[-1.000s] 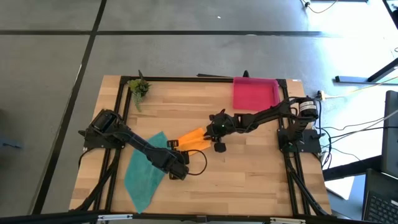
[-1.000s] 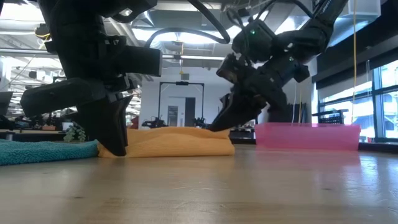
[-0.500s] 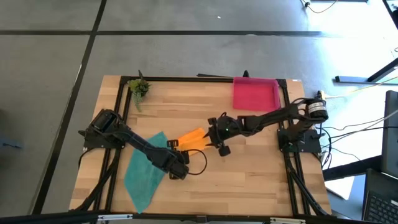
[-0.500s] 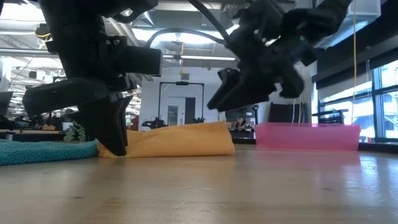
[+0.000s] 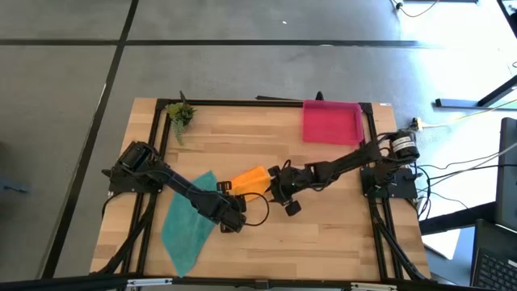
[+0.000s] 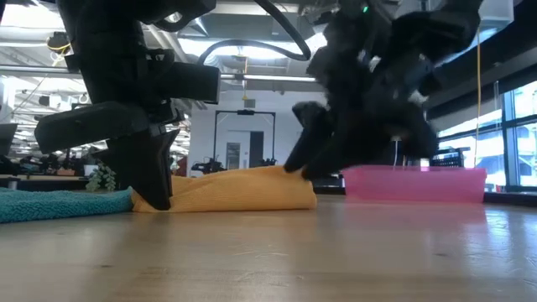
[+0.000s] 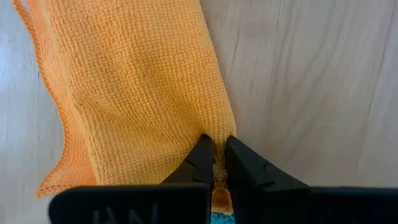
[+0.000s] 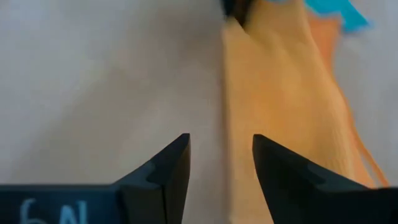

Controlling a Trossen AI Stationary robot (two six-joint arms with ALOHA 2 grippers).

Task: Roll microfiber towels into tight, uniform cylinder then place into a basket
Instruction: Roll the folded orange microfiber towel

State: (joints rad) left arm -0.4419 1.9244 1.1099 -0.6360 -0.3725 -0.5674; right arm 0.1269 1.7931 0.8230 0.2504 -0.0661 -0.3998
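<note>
The orange towel point(image 5: 251, 179) lies on the table as a narrow, folded strip. Its left end touches the teal towel point(image 5: 187, 222), which lies flat on the table. My left gripper point(image 5: 226, 189) is shut on the orange towel's left end. My right gripper point(image 5: 273, 184) is open at the towel's right end. In the right wrist view its fingers point(image 8: 168, 168) stand on either side of the towel's long edge point(image 8: 227, 93). I cannot tell whether they touch it. The pink-red basket point(image 5: 331, 121) stands at the far right. My left gripper pinches the orange towel's end edge point(image 7: 214, 140) between its two fingers, close to the teal towel. The fingers point(image 6: 155, 193) point down from above. The towel lies slack on the table, and I cannot tell how many layers are in the hold.
A small green plant point(image 5: 181, 113) stands at the far left corner. A black frame point(image 5: 242, 103) runs along the table's edges. Bare wood point(image 5: 323, 234) lies near and to the right of the towels.
My right gripper rose off the orange towel's right end, went toward the table's near edge and came down again at that end. The towel's right end now stands a little higher than a second ago. Its left end has stayed in my left gripper.
</note>
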